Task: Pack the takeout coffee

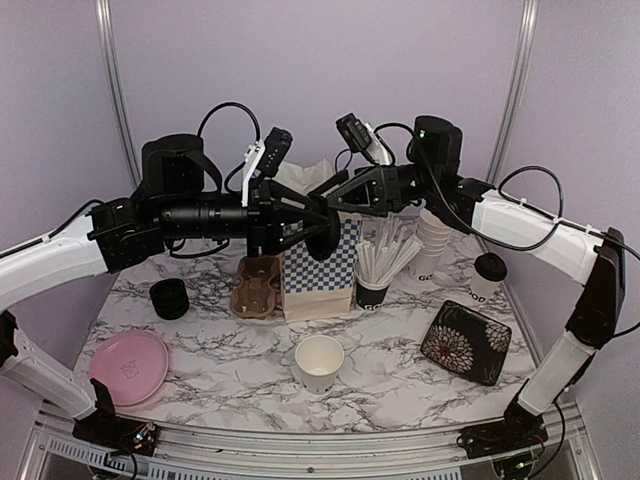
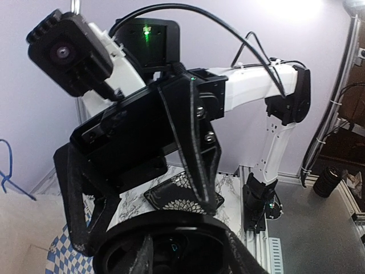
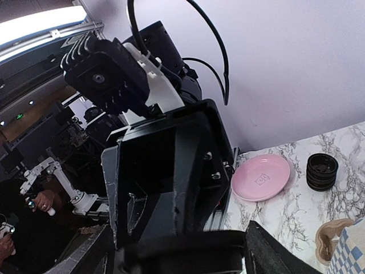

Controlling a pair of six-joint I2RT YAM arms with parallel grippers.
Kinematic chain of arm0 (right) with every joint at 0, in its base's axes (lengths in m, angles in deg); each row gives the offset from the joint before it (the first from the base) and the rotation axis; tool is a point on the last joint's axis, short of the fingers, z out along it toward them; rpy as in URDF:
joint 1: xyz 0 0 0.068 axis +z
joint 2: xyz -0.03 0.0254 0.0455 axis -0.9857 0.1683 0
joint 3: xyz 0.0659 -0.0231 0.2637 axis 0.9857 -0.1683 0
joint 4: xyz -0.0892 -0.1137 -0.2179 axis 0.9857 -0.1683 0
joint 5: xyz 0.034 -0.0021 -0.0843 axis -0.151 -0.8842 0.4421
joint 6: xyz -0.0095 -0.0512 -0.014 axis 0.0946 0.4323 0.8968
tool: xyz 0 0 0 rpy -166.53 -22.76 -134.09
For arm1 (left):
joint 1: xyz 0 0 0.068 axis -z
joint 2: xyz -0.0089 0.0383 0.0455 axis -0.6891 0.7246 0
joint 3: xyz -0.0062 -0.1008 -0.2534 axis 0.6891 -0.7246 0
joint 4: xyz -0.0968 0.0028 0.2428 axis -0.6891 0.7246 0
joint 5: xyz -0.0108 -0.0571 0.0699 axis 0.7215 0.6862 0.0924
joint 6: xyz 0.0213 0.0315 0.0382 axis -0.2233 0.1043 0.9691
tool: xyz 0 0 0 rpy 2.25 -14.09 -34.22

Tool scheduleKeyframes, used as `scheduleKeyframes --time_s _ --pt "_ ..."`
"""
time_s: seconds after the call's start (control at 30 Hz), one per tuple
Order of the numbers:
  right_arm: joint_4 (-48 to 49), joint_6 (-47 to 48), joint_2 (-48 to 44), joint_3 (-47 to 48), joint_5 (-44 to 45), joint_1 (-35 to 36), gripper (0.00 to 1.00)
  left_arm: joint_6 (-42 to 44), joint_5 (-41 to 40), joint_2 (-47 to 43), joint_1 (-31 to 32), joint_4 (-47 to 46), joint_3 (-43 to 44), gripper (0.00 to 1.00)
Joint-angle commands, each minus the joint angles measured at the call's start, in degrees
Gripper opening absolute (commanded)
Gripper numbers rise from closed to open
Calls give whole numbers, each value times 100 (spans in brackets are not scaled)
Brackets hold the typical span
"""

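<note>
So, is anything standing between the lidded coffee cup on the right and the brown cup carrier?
Yes. The cup stack, the straw cup and the checked paper bag stand in line between the lidded cup and the carrier.

Left arm (image 1: 50,270) & right arm (image 1: 530,225): white shells, black joint housings w/ screws, looped black cables, green LEDs.

This is a lab booth: lilac walls (image 1: 300,60), aluminium posts (image 1: 112,90), marble-print table (image 1: 230,380)
</note>
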Motion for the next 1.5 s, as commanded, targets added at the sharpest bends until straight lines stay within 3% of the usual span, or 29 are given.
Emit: scheduleKeyframes --time_s 0.0,0.33,0.53,0.77,0.87,1.1,1.47 --pt "-317 360 88 110 33 -151 75 197 -851 -186 -22 629 -61 48" --pt "-915 1036 307 136 185 -456 75 197 -1340 26 -22 660 -258 49" --pt "-2297 2442 -15 233 638 -925 84 425 -3025 4 -22 1474 -432 54" --pt "-3363 4149 -613 -115 1490 -1043 98 -596 -4110 14 -22 2883 -771 60" --pt "-3467 4654 -926 -459 1855 -1073 99 -1434 -4705 20 -31 3486 -954 61" --pt "-4132 5735 -1322 -758 2163 -1110 99 -2050 -4258 329 -159 4165 -1352 66" --pt "-4346 6892 -1997 -1944 2765 -1269 99 -1909 -3439 1097 -182 4499 -1744 80"
